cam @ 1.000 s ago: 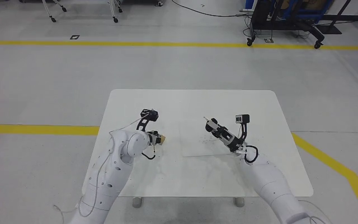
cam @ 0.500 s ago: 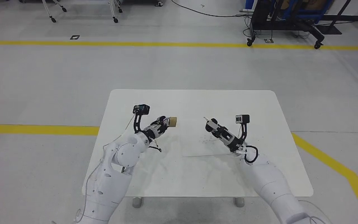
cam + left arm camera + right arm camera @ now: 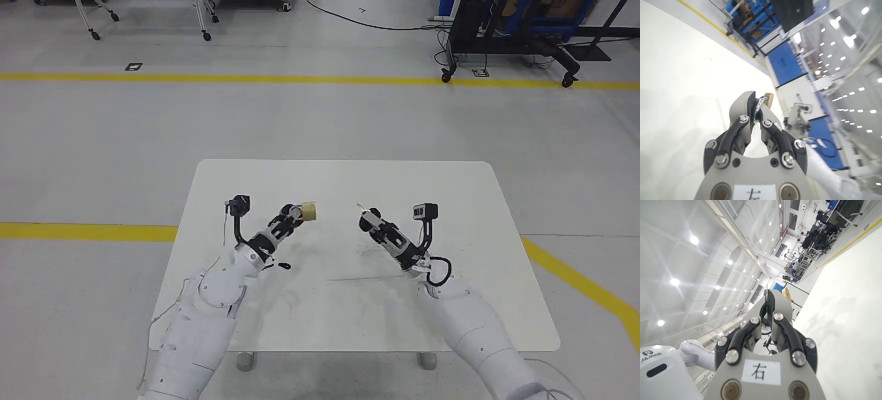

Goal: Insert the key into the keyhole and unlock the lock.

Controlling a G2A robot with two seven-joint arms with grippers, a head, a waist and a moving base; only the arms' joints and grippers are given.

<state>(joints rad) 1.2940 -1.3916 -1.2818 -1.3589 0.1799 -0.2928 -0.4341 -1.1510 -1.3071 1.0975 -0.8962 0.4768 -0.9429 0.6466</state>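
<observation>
Brass-coloured block padlock [image 3: 308, 211] with a silvery curved shackle [image 3: 758, 106]: held in the air, clear of the surface beneath it. The shackle is pinched between black pads. The brass body juts out past the fingertips, free of them. I cannot make out the keyhole face.

Left gripper [image 3: 293, 216], grey fingers with black ribbed pads: directly behind the padlock, narrowed down onto the shackle and gripping it. The arm runs back from the padlock toward the robot.

Small, thin, pale metal key [image 3: 362, 210]: on the robot's right of the padlock, near it but apart, with open air between the two. Its free end sticks out beyond the fingertips that hold it. In the right wrist view it shows edge-on as a dark sliver between the pads, with a corner of the padlock's brass body just past one finger.

Right gripper [image 3: 767, 301], same grey and black build: on the robot's right of the padlock, clamped thinly on the key. Nothing else is between its fingers.

White rectangular worktop [image 3: 340, 185] with rounded corners: below the padlock, which hangs over its middle part. There are faint grey scuffs on the surface nearer the robot than the padlock.

Yellow floor line [image 3: 300, 77]: well beyond the padlock, past the worktop's far edge.
</observation>
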